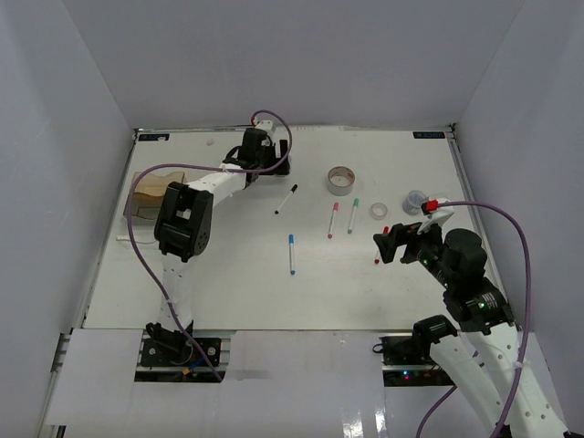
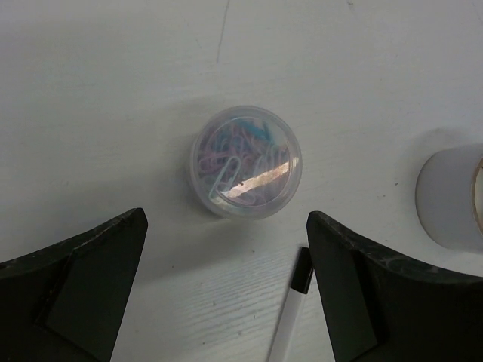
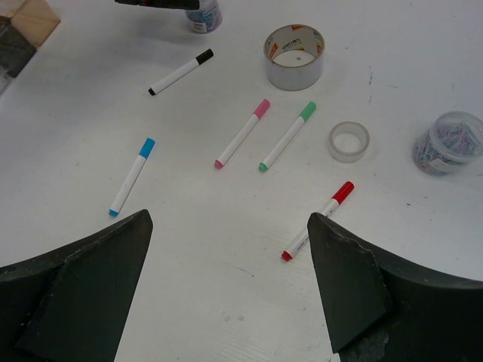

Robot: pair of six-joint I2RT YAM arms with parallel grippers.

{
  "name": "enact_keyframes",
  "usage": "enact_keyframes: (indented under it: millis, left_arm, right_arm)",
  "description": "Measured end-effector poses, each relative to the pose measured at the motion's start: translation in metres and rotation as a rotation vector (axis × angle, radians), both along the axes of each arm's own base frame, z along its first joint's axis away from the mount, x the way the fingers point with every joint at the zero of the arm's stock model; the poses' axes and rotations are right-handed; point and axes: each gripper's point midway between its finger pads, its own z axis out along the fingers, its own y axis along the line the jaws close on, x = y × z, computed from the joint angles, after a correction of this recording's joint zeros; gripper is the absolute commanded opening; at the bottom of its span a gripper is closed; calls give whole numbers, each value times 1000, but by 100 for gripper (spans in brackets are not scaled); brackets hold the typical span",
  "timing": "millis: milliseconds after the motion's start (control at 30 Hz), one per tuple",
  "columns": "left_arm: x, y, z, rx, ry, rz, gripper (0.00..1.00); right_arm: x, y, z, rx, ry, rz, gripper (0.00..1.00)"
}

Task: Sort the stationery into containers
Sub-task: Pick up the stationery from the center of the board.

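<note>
On the bench nothing is sorted yet: five markers, both tape rolls and the far jar lie outside the amber box, left fingers spread, empty, over one paperclip jar, right fingers spread, empty, near the red marker.

White table filling mid-frame, plain grey walls around it, small black label, perhaps a sticker, upper left, another label upper right

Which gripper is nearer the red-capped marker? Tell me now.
Right. The right gripper hangs open high above the table, near the red-capped marker; the left gripper is far off, open above a clear jar.
</note>
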Motion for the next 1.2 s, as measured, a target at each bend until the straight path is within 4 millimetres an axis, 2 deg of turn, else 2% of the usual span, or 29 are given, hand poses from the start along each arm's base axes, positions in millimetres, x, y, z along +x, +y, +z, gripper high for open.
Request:
enact_keyframes:
  millis: [300, 400, 567, 700, 800, 833, 967, 1100, 1200]
  left_arm:
    - [23, -22, 17, 37, -159, -42, 98]
    - [32, -25, 13, 49, -178, -40, 98]
    - [38, -27, -6, 80, -161, -38, 98]
    - [40, -27, -14, 102, -156, -40, 88]
    - [41, -28, -11, 109, -165, -44, 74]
    - [42, -29, -10, 109, -169, -46, 66]
    - [42, -31, -7, 109, -176, -50, 50]
    - [40, -29, -7, 113, -173, -45, 48]
    - [30, -20, -6, 133, -157, -25, 48]
  right_arm:
    - [-2, 3, -2, 1, -19, 28, 90]
    - [-2, 4, -1, 4, -29, 31, 90]
    - [-3, 4, -2, 5, -34, 32, 90]
    - [-4, 4, -4, 5, -34, 35, 90]
    - [-4, 4, -7, 4, -32, 36, 90]
    - [-5, 3, -6, 4, -33, 36, 90]
    - [-6, 4, -4, 8, -45, 38, 90]
    - [-7, 4, -2, 11, -52, 41, 90]
    - [-8, 4, -1, 14, -59, 45, 90]
